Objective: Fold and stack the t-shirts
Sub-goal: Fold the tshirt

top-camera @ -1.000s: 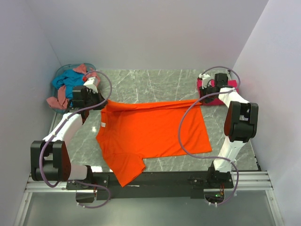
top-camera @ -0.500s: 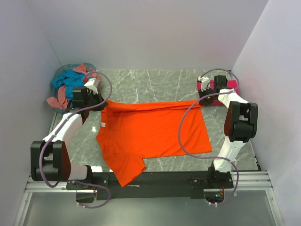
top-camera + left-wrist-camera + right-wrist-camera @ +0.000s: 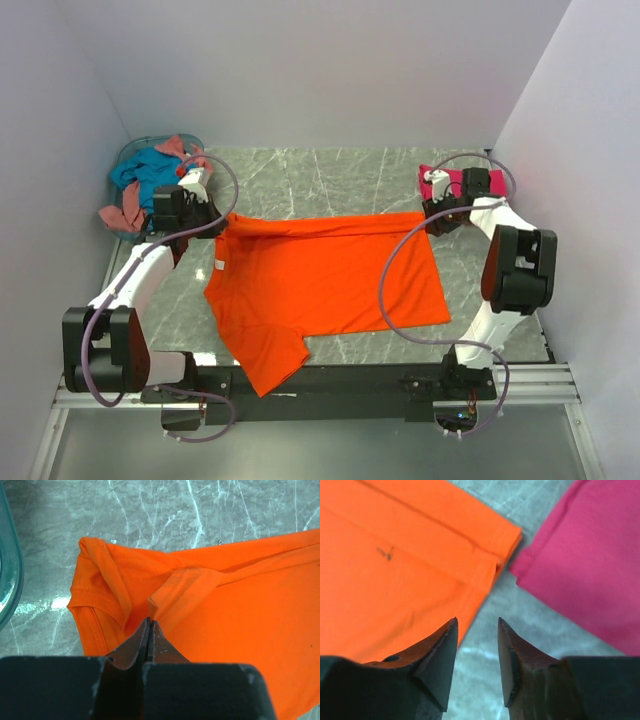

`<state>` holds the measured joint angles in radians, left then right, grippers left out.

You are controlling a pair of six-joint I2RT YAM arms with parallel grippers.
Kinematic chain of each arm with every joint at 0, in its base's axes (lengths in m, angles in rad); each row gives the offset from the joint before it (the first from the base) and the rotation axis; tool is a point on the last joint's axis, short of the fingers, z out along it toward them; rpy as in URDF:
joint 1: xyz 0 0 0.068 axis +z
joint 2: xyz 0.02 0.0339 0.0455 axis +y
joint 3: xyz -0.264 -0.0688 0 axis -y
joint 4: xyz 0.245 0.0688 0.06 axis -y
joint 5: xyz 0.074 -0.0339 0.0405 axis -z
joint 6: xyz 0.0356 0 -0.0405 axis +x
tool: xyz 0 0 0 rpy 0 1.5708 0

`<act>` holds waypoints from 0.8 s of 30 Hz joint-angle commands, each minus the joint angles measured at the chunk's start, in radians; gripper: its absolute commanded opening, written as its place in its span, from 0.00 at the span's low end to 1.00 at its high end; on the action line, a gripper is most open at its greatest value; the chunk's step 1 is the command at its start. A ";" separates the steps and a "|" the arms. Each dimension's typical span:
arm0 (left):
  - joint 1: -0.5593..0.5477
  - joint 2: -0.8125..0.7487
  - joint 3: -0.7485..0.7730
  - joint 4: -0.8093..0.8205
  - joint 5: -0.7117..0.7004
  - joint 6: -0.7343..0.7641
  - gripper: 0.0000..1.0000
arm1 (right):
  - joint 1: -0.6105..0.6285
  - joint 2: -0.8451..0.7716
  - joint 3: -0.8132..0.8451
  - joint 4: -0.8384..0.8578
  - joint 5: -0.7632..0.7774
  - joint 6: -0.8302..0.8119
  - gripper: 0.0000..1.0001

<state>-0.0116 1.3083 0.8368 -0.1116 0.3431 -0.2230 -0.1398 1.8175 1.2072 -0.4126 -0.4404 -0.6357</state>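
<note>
From above, the orange shirt [image 3: 320, 285] lies spread over the middle of the table [image 3: 330, 175], its top edge folded over into a narrow band and its white label [image 3: 218, 264] towards the left. The left pincer [image 3: 222, 222] sits at the shirt's upper left corner and the right pincer [image 3: 433, 222] at its upper right corner. A pink shirt [image 3: 438, 184] lies at the upper right, just beyond that corner. In the upper left a basket [image 3: 128, 152] holds a teal shirt [image 3: 140, 175], and a salmon shirt [image 3: 120, 215] hangs over its near side.

In the left wrist view, the left pincer is clenched, its tips pressed together on a raised fold of the orange shirt at lower centre. The cloth spreads from there to the right, and the basket rim shows at the left edge.

In the right wrist view, the right pincer is released, its jaws apart over bare table. The orange corner fills the upper left and runs under the left fingertip [image 3: 447, 635]. The pink shirt fills the upper right, near the orange corner.
</note>
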 commanded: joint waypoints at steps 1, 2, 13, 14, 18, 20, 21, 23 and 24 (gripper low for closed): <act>0.004 -0.035 -0.004 0.004 0.019 0.022 0.00 | -0.029 -0.109 -0.026 0.018 -0.047 -0.044 0.46; 0.004 -0.037 -0.005 0.001 0.022 0.022 0.00 | -0.032 -0.119 -0.032 0.018 -0.063 -0.044 0.47; 0.004 -0.063 -0.036 -0.016 0.036 0.037 0.00 | -0.027 0.066 0.204 -0.133 -0.175 0.065 0.46; 0.004 -0.063 -0.036 -0.017 0.039 0.037 0.00 | -0.024 0.086 0.216 -0.137 -0.169 0.073 0.46; 0.004 -0.057 -0.033 -0.014 0.040 0.036 0.00 | -0.018 0.127 0.259 -0.127 -0.135 0.110 0.45; 0.004 -0.055 -0.034 -0.013 0.040 0.036 0.00 | -0.015 0.160 0.298 -0.153 -0.127 0.119 0.44; 0.004 -0.053 -0.034 -0.014 0.042 0.036 0.00 | -0.015 0.167 0.308 -0.163 -0.124 0.120 0.43; 0.004 -0.053 -0.036 -0.011 0.042 0.037 0.00 | -0.009 0.184 0.328 -0.175 -0.113 0.119 0.43; 0.004 -0.053 -0.036 -0.011 0.042 0.037 0.00 | -0.006 0.189 0.334 -0.183 -0.110 0.117 0.43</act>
<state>-0.0116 1.2778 0.8040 -0.1436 0.3622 -0.2035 -0.1608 1.9942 1.4937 -0.5537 -0.5636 -0.5358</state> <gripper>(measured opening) 0.012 0.431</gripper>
